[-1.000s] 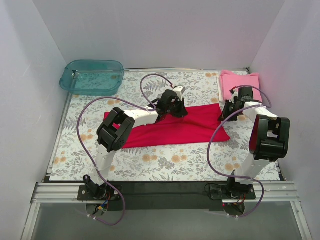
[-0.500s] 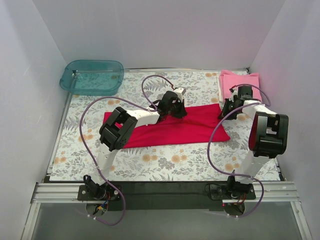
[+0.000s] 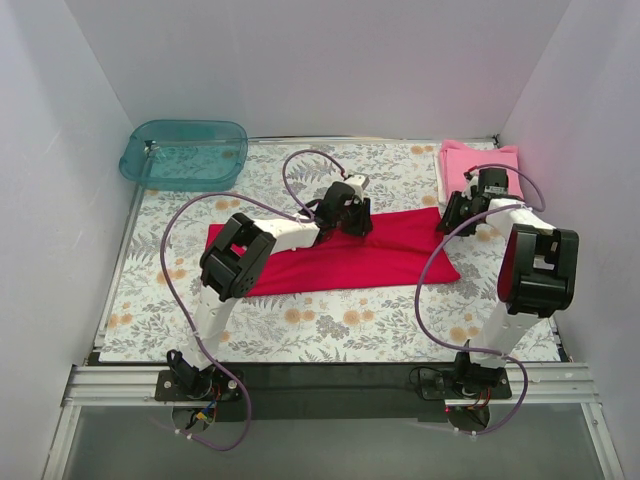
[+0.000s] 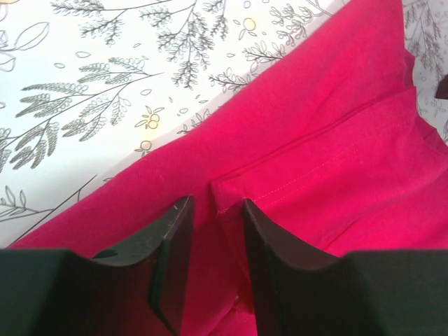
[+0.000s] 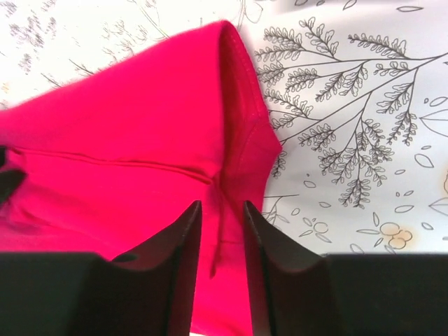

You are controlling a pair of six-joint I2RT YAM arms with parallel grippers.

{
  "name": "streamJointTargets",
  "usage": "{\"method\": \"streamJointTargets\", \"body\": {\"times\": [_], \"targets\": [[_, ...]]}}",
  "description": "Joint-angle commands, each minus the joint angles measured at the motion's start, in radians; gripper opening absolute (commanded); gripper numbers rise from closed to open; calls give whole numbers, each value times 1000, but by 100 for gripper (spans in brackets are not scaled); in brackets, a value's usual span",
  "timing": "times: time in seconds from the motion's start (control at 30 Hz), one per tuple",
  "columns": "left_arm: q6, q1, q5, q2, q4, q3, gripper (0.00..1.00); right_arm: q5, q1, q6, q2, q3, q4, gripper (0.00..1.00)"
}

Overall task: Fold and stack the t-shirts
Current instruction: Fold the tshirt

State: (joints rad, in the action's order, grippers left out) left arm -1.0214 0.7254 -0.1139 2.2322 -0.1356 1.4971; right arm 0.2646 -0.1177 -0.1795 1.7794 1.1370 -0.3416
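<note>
The red shirt [image 3: 340,258] is lying across the middle of the table [image 3: 330,325], folded into a long strip running left to right. The pink shirt [image 3: 458,160] is sitting folded in the far right corner, apart from the red one.

The left gripper [image 3: 352,220] is reaching down onto the far edge of the red shirt near its middle. In the left wrist view its fingers [image 4: 173,245] are standing close together, parting around a hemmed fold of red cloth.

The right gripper [image 3: 452,218] is pressing on the shirt's far right corner. In the right wrist view its fingers [image 5: 185,245] are likewise nearly together, parting over a ridge of red cloth.

A teal tub [image 3: 185,153] is sitting in the far left corner.
</note>
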Motion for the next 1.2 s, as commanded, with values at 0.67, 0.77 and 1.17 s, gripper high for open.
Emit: {"method": "streamJointTargets", "body": {"times": [0.67,0.77,1.17], "targets": [[-23,35,-102,-91,97,-1,11,113,1,-110,-74,-163,104,23],[-13,34,-60,-86,99,-47,6,76,0,-100,-69,-183,102,23],[6,16,48,-178,217,-18,22,-39,39,-61,-156,-122,-13,31]]}}
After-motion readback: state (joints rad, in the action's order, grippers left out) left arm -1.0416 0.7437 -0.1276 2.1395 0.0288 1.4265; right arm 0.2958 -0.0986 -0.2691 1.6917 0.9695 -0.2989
